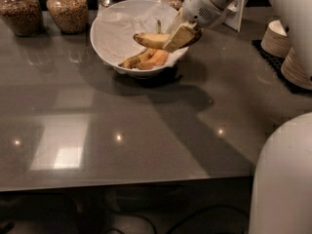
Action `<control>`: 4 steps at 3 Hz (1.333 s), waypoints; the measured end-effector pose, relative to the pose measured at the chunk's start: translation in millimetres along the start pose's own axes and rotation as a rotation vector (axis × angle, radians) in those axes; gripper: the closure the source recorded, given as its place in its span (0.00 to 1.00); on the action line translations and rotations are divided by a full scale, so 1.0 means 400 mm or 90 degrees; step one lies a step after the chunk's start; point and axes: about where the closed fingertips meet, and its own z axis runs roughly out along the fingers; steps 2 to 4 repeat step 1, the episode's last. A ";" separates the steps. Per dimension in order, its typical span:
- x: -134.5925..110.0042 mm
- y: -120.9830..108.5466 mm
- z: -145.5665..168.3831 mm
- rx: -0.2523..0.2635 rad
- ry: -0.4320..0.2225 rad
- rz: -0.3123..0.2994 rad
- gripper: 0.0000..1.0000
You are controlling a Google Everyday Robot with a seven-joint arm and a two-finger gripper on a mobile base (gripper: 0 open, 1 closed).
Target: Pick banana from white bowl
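The white bowl (113, 33), lined with crumpled white paper, stands at the back of the grey table. My gripper (179, 33) is at the bowl's right rim, shut on the long yellow banana (152, 40). The banana is lifted above the bowl's contents, its dark left end pointing into the bowl and its right part hidden by the fingers (176, 37). Shorter orange-brown bananas (145, 59) lie in the bottom of the bowl. Another banana's upright stem (158, 26) stands behind the held one.
Glass jars of grain (19, 11) stand along the back edge, left of and behind the bowl. Stacked tan paper bowls (294, 57) sit on a dark mat at the right. My white base (282, 179) fills the lower right corner. The table's front edge runs near the bottom.
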 end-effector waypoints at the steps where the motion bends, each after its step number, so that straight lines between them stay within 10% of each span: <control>1: -0.044 0.039 -0.091 0.064 -0.079 -0.009 1.00; 4: -0.044 0.039 -0.091 0.064 -0.079 -0.009 1.00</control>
